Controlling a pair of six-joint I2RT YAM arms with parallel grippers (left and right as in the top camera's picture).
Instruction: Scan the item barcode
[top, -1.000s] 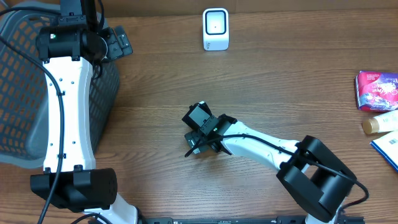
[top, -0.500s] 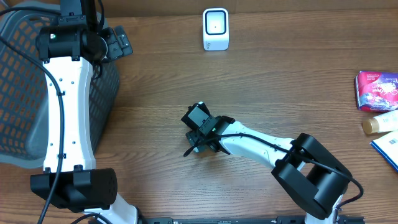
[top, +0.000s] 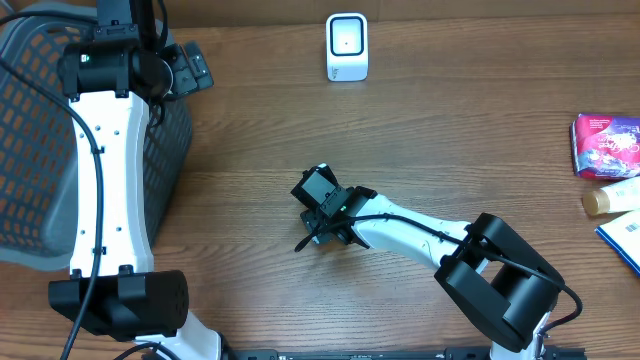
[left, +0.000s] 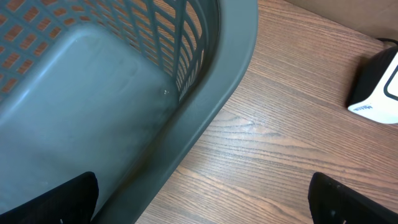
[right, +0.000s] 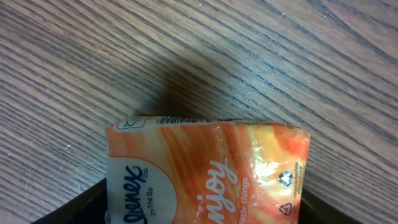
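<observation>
While the left gripper (top: 195, 68) hangs by the basket (top: 30, 150), jaws wide apart, the right gripper (right: 202, 208) is closing on both ends of the Kleenex pack (right: 205, 168) mid-table, its long axis spanning the jaws; the barcode scanner (top: 347, 47) stands well beyond.

arms: two, a left arm (top: 105, 170) and a right arm (top: 410, 228)
pincers: two, the left pincer (top: 195, 68) and the right pincer (top: 315, 215), one to each arm
fingers (left: 68, 199): two on each pincer in the wrist views
basket (top: 55, 225): one, grey mesh
scanner (top: 347, 46): one, white
tissue pack (right: 205, 174): one, orange
purple packet (top: 606, 145): one
bottle (top: 612, 199): one, tan cap
blue-and-white box (top: 622, 240): one, partly out of view
bench (top: 450, 130): one, wood-grained
</observation>
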